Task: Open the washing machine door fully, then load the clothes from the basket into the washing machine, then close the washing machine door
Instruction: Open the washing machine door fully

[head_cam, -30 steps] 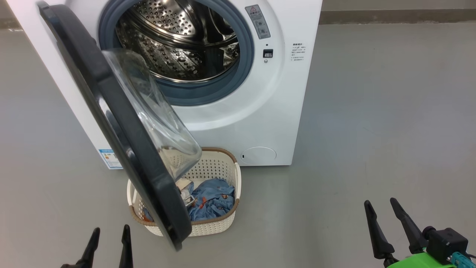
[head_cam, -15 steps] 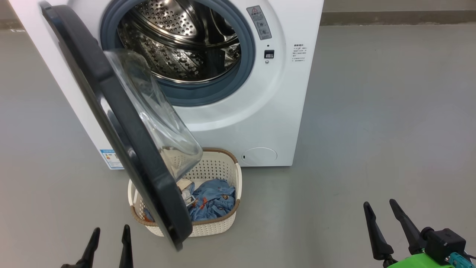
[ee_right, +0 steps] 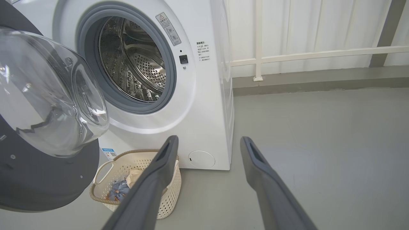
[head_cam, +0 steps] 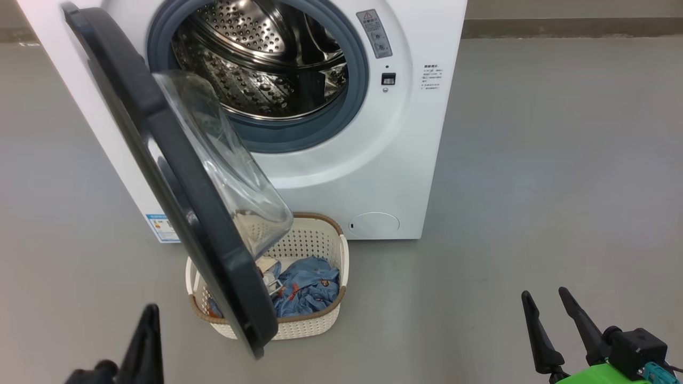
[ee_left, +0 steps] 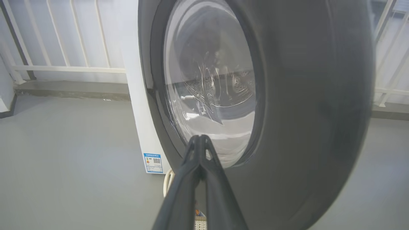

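The left gripper has its two dark fingers pressed together with nothing between them. In the left wrist view the tips point at the outer face of the washing machine door; whether they touch it cannot be told. The right gripper stands wide apart and empty over the grey floor. The door hangs partly open above the basket, which sits just in front of the washing machine with the clothes inside. A blue label sticker with a square code sits low on the machine's left corner, and a grey warning sticker with a red triangle sits beside the drum; the print on both is too small to read. The right wrist view gives the door's glass bowl from inside, the left wrist view from outside
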Robot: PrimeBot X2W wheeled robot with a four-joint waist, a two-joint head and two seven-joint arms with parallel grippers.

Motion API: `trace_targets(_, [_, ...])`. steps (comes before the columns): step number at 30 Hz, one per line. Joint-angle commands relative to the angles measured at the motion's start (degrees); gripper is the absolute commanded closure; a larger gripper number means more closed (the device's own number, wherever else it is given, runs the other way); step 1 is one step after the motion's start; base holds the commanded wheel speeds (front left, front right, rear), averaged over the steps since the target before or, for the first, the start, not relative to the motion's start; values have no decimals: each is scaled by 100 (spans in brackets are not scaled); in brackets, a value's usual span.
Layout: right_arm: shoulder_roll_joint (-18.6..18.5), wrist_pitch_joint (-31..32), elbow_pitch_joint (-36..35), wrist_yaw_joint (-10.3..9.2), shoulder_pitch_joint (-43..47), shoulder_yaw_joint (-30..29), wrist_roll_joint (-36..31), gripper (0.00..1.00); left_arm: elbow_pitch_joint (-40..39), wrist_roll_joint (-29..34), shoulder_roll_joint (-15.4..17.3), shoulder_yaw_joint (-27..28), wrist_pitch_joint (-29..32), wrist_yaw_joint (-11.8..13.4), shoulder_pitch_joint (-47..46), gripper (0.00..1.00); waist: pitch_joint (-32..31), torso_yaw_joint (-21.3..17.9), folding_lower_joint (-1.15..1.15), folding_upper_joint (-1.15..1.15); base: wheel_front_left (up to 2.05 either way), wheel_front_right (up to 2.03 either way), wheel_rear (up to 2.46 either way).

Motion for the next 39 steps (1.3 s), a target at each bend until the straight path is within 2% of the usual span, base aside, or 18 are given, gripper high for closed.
trace_targets(1, [-11, -69, -129, 9, -116, 118, -71, 0, -313, 3, 65, 246, -37, -11, -297, 100, 2, 6, 0, 0, 0, 0, 0])
trace_targets(8, [42, -69, -91, 9, -129, 74, -97, 0, -1756, 251, 190, 424, -37, -18, -872, 100, -13, -5, 0, 0, 0, 0, 0])
trace_targets(9, [55, -69, -74, 9, -149, 75, -113, 0, -2112, 329, 268, 370, -37, -72, -1065, 100, -23, -11, 0, 0, 0, 0, 0])
trace_targets(12, [73, -69, -61, 9, -175, 77, -133, 0, -2534, 415, 350, 123, 38, -209, -1427, 100, -44, -15, 0, 0, 0, 0, 0])
trace_targets(16, [87, -69, -50, 9, -216, 104, -153, 0, -2922, 462, 300, -471, 316, -365, -1940, 100, -58, -30, 0, 0, 0, 0, 0])
trace_targets(26, [77, -69, 16, 9, -324, 249, -157, 0, -2795, 249, 76, -1993, 563, -499, -2501, 100, -26, -189, 0, 0, 0, 0, 0])
trace_targets(35, [0, -69, 92, 9, -278, 255, -187, 0, -2445, 107, 35, -3350, 543, -529, -2096, 100, -14, -116, 0, 0, 0, 0, 0])
trace_targets(39, [-43, -69, 100, 9, -297, 263, -221, 0, -2276, 90, 86, -3653, 533, -556, -1895, 100, -4, -30, 0, 0, 0, 0, 0])
